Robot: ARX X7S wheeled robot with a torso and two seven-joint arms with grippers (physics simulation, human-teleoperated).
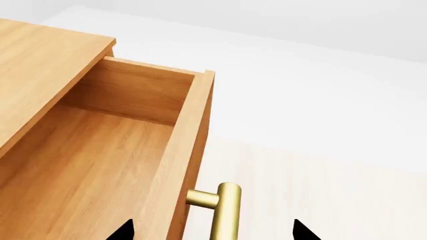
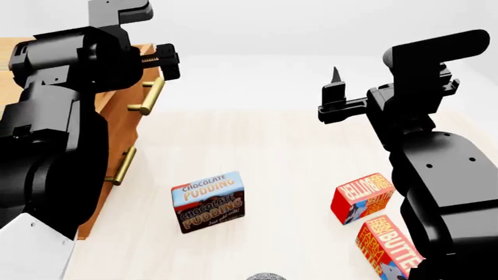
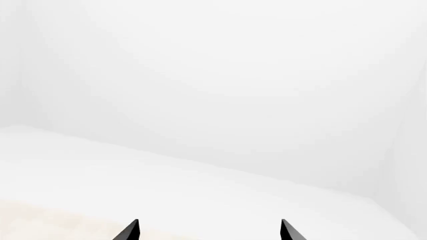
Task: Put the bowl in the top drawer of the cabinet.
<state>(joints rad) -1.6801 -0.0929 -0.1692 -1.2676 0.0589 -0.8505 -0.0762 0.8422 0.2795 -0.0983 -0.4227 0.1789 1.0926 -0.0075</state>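
Inside the top drawer (image 1: 87,165) (pulled out) only bare wood shows.

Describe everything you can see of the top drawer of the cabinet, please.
The top drawer is a light-brown box that looks like wood, pulled out of the cabinet and open. Its inside is bare: flat floor, back wall and thin front panel, with nothing in it. A round brass bar handle stands off the front on a short post. The left gripper hovers open on either side of the handle; whether it touches cannot be told.
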